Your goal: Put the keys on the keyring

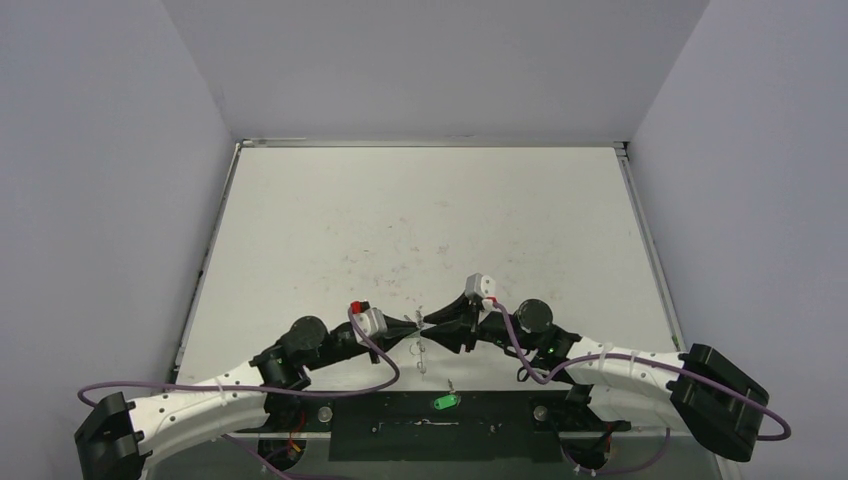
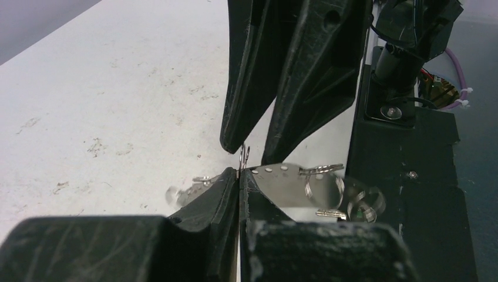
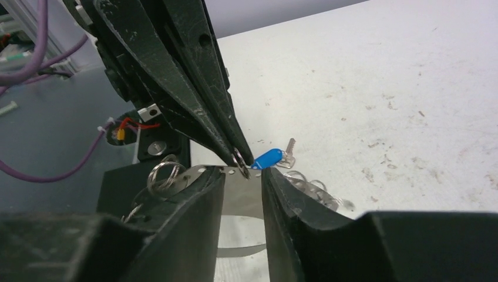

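The keyring (image 3: 199, 174), a flat silvery band with small holes, hangs between both grippers well above the table. My left gripper (image 2: 239, 173) is shut on a small split ring (image 2: 244, 156) at the band's (image 2: 288, 187) rim. Tip to tip with it, my right gripper (image 3: 244, 176) stands open by a narrow gap, with the band showing through and nothing pinched. A blue-headed key (image 3: 265, 158) lies on the table just beyond the fingertips. A green-headed key (image 1: 443, 403) rests on the black base plate. From above, the two grippers (image 1: 424, 324) meet at the table's near middle.
More small split rings (image 3: 164, 173) dangle from the band. The black base plate (image 1: 380, 425) and both arm mounts lie at the table's near edge. Purple cables (image 1: 330, 392) loop beside the arms. Grey walls close in the white table (image 1: 430, 220) on three sides.
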Controlling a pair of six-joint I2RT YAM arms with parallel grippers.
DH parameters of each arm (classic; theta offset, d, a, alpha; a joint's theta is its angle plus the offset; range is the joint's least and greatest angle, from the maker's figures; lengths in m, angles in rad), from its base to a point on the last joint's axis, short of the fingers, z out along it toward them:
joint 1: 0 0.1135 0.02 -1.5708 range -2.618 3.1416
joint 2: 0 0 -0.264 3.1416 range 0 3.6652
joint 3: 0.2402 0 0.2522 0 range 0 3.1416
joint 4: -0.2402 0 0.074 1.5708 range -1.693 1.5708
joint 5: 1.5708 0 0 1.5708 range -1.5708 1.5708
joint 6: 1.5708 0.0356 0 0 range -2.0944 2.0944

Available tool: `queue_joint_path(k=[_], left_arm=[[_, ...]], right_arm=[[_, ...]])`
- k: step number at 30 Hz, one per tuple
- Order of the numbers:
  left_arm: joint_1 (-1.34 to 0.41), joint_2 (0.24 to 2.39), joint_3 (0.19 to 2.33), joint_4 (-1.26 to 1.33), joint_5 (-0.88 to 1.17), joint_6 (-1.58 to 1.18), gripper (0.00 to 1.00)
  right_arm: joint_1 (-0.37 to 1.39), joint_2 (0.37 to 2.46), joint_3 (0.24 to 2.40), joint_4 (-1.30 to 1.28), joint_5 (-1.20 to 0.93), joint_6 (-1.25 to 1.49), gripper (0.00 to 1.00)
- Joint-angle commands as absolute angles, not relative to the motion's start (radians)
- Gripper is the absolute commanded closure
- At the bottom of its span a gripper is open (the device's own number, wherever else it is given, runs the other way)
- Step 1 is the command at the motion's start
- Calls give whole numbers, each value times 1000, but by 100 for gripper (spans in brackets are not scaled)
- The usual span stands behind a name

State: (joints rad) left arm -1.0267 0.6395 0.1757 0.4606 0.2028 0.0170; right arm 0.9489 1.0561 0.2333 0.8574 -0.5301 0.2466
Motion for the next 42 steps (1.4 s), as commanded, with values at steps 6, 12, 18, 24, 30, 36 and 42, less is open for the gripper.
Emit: queue_joint_path(k=[6, 12, 18, 24, 30, 36, 42], left_arm=[[-1028, 584, 205, 423, 124, 5, 100], [-1028, 559, 220, 370, 107, 5, 100], [-1028, 583, 220, 369, 109, -31, 100], [-1028, 676, 235, 368, 113, -96, 81], [-1029, 833, 249, 412, 219, -117, 62], [-1043, 1012, 294, 479, 331, -119, 58], [-1148, 1194, 359, 536, 275, -131, 58]], right_arm=[[954, 902, 269, 757, -497, 202, 32], [953, 803, 291, 591, -434, 134, 17], [946, 792, 291, 507, -416, 111, 16], [938, 762, 267, 435, -311, 190, 13], [919, 681, 242, 298, -96, 343, 3], [895, 600, 217, 154, 36, 416, 1], [854, 568, 218, 10, 162, 534, 0]])
